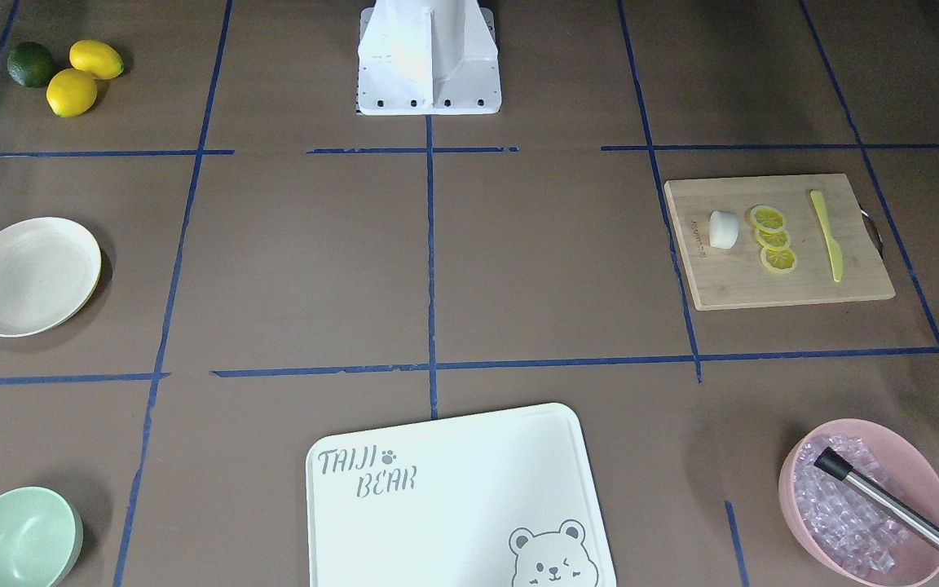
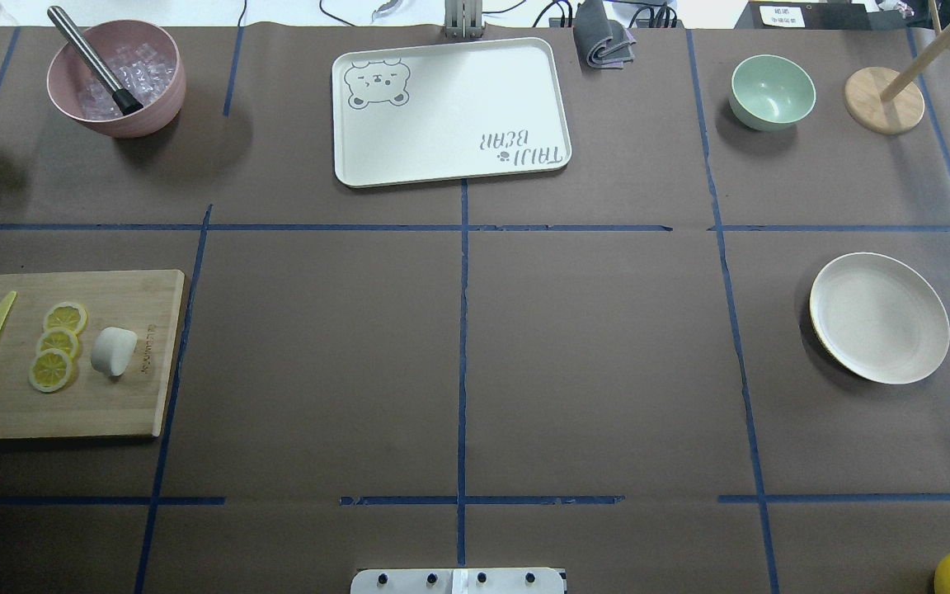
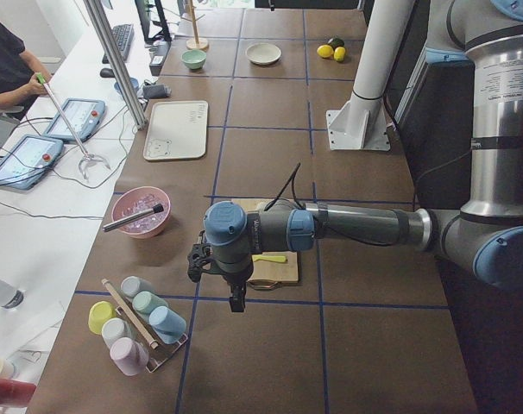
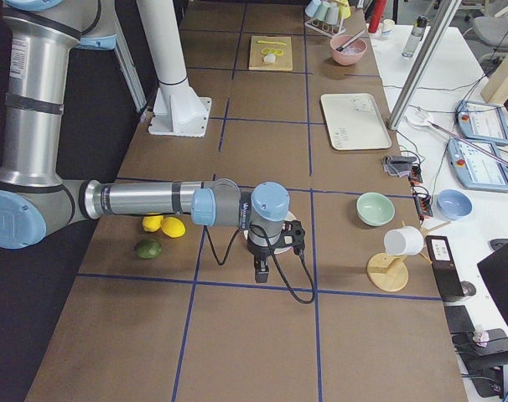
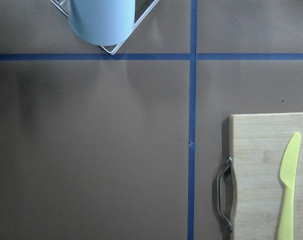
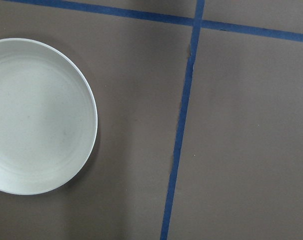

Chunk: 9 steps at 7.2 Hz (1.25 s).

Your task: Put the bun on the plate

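Pickup not yet begun: the wooden board [image 2: 112, 404] lies just beside my left gripper [image 3: 236, 302], the plate [image 2: 879, 318] beside my right gripper [image 4: 261, 272]; whether either is spread, I cannot tell. The bun [image 2: 113, 351] lies on that board, to the right of the lemon slices [image 2: 57, 343]; next, I judge, a reach across.

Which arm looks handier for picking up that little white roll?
Left. The small white cylinder-shaped bun lies on the bamboo cutting board on the robot's left; the left pincer hangs beside that board.
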{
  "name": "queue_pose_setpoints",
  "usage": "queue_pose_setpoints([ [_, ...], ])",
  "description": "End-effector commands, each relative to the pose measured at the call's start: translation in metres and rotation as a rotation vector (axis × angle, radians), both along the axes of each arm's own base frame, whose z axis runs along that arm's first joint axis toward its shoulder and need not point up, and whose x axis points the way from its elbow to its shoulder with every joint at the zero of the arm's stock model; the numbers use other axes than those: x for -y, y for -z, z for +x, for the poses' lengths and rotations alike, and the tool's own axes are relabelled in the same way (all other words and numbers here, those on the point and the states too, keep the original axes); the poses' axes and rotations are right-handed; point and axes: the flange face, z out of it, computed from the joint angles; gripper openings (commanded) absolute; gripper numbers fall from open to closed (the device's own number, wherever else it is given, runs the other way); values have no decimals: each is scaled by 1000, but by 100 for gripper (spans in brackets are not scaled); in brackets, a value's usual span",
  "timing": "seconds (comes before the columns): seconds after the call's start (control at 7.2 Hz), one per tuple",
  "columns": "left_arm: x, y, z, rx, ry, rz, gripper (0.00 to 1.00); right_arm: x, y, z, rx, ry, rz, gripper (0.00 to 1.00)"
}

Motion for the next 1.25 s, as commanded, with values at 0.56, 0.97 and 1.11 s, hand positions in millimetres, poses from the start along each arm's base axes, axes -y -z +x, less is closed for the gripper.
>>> queue_pose_setpoints([
  [0.56, 0, 0, 0, -3, -2, 5, 100, 11, -30, -87, 80, -91, -5, 98],
  [0.97, 0, 6, 0, -3, -1, 15, 100, 20, -46, -135, 80, -151, -67, 95],
  [1.11, 0, 7, 0, -3, -2, 17, 100, 25, -41, -147, 83, -132, -60, 95],
])
